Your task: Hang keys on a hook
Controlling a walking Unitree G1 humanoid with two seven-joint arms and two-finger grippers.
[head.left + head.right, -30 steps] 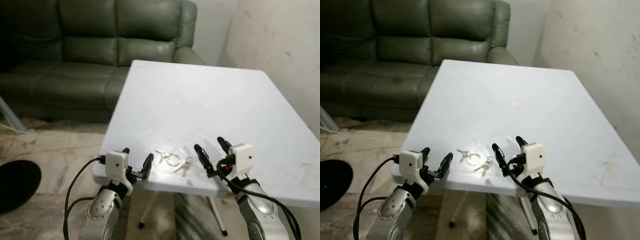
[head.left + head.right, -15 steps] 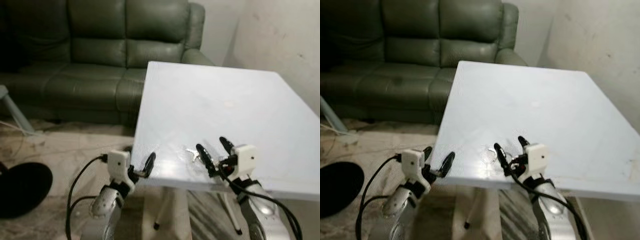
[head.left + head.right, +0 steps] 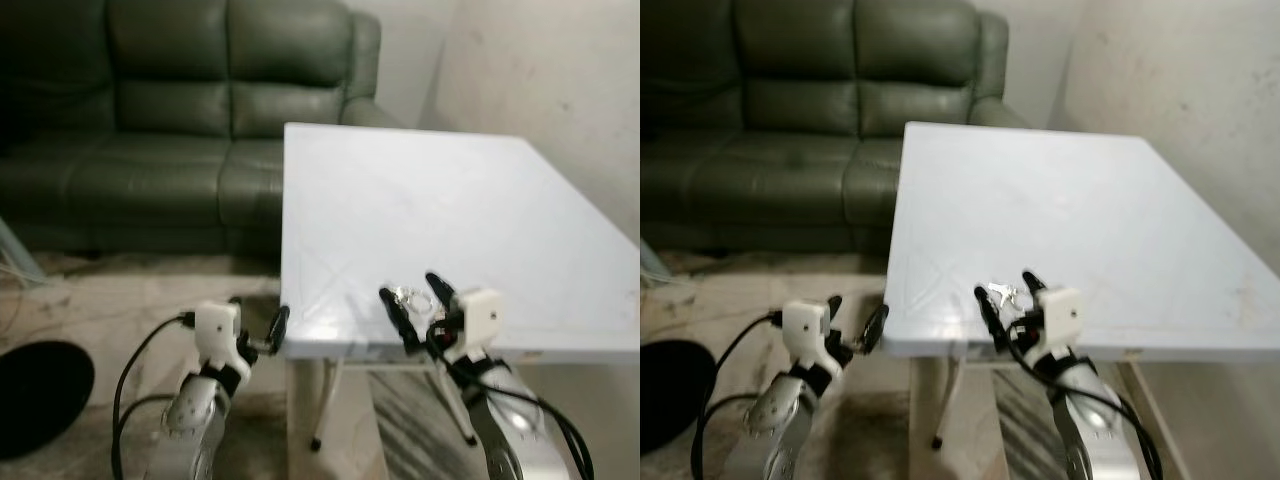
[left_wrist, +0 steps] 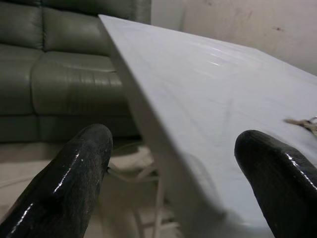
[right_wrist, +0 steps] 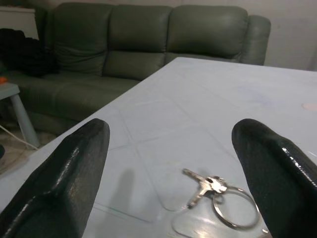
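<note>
R gripper (image 3: 418,298) wide, empty (keys (image 5: 213,191) between fingers) | L gripper (image 3: 257,322) wide, off table (image 3: 440,210)

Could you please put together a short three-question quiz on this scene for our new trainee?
1. True or false: the keys lie on the white table, close to its near edge.
2. Which tool has the keys between its open fingers? A) left tool B) right tool
3. Fill in: behind the table stands a dark green ____.

Key: 1 true. 2 B; the left tool is open too, at the table's near left corner. 3 sofa.
</note>
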